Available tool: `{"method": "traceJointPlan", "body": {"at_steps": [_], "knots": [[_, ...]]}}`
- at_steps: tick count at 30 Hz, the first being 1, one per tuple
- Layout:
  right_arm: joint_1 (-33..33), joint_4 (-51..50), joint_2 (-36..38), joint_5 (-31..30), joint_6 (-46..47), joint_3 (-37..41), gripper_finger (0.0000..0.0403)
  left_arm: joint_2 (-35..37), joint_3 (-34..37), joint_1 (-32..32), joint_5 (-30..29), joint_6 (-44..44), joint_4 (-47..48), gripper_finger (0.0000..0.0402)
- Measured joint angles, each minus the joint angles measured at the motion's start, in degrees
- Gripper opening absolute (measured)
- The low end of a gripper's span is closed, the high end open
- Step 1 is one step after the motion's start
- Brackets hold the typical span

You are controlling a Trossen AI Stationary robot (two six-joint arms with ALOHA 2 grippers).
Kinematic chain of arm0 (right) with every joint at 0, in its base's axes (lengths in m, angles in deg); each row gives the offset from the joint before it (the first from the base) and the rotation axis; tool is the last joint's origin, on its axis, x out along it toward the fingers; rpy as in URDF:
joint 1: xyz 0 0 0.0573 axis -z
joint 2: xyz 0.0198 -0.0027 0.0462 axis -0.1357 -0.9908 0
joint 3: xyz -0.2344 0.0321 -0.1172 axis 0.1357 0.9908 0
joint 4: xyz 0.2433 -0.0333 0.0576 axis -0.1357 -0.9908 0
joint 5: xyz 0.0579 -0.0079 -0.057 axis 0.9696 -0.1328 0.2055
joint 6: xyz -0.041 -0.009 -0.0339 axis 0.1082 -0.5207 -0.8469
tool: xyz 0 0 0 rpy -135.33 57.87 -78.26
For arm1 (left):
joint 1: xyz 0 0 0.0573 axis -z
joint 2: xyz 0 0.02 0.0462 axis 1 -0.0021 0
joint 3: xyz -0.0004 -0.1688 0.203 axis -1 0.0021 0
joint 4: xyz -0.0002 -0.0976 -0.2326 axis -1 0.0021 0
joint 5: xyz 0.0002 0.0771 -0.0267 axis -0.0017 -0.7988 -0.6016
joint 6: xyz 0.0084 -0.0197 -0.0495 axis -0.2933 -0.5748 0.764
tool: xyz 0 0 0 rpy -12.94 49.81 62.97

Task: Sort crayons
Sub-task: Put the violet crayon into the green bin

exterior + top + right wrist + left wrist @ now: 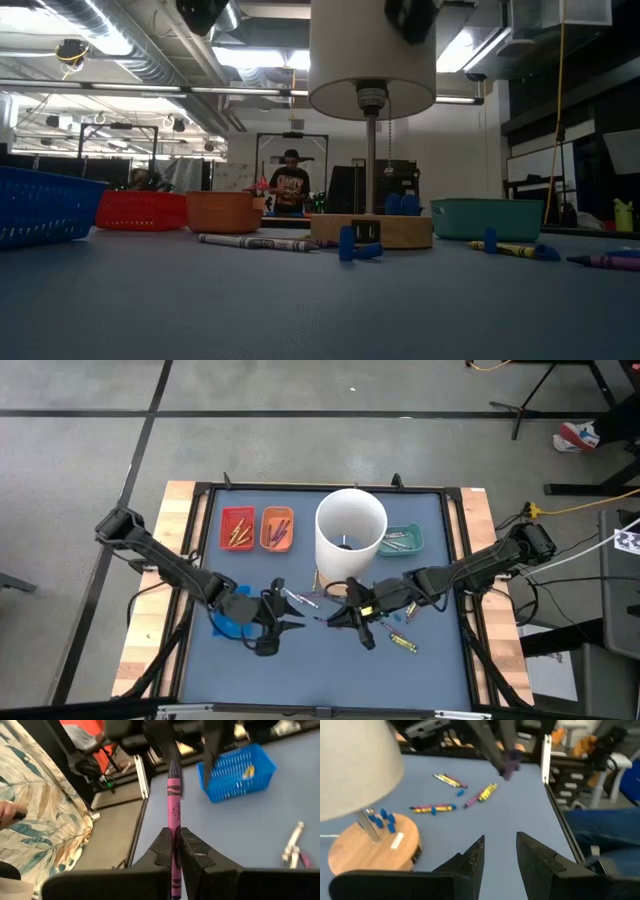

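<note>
The right tool [175,845] pinches a purple crayon [173,802] tight above the bench [330,660]; the left tool [498,857] hangs apart, fingers spread, empty.

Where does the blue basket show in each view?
High view: blue basket front left, partly under the left arm.
Low view: basket at the far left edge.
Left wrist view: not in it.
Right wrist view: basket beyond the gripped purple crayon.
Shared landmark: the white lampshade, absent only from the right wrist view.
</note>
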Motion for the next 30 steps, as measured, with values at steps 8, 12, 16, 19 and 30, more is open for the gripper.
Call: {"method": "traceJointPlan", "body": {"at_steps": [8, 12, 16, 19, 30], "knots": [[0.0, 4.4, 0.0, -3.4, -5.4, 0.0, 0.0014, -0.2, 0.0, 0.0, -1.4, -5.4, -10.0, 0.0096], [0.0, 4.4, 0.0, -5.9, -6.6, 0.0, 0.0014, -0.2, 0.0, -0.1, -1.8, -7.8, -14.1, 0.0096], [0.0, 6.0, 0.0, -6.8, -6.7, 0.0, 0.0014, -0.2, 0.0, -0.7, -2.9, -8.0, -15.7, 0.0096], [0.0, 8.2, 0.0, -6.8, -7.7, 0.0, 0.0014, -0.2, 0.0, -1.3, -2.9, -7.9, -15.9, 0.0096], [0.0, 11.3, 0.0, -8.8, -9.6, 0.0, 0.0014, -0.2, 0.0, -2.0, -1.1, -10.4, -19.3, 0.0096]]}}
